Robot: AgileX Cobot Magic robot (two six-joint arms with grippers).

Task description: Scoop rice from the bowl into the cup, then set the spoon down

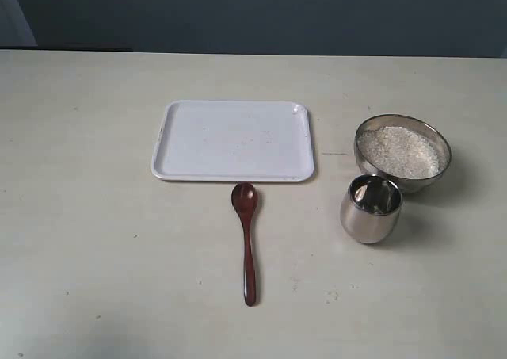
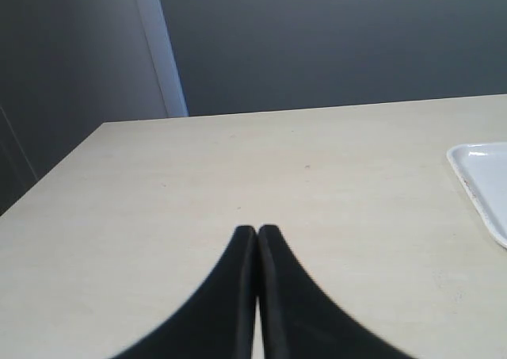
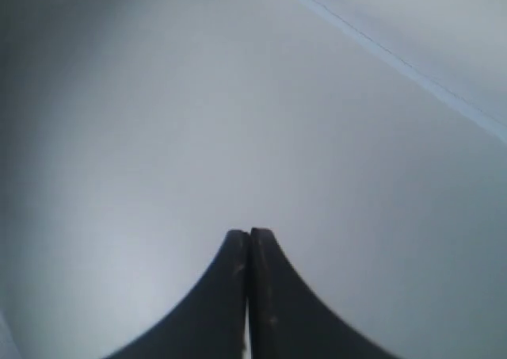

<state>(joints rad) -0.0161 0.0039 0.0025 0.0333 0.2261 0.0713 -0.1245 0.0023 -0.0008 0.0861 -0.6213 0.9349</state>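
Observation:
A dark red-brown wooden spoon lies flat on the table, its small oval bowl toward the tray and its handle toward the near edge. At the right a wide steel bowl holds a pale heap of rice. Just in front of it stands the rounded steel cup. Neither arm shows in the exterior view. My left gripper is shut over bare tabletop with nothing in it. My right gripper is shut too, facing a plain grey surface, with none of the task's things in its view.
A white rectangular tray lies behind the spoon, at the middle of the table; its corner shows in the left wrist view. The table's far edge meets a dark wall.

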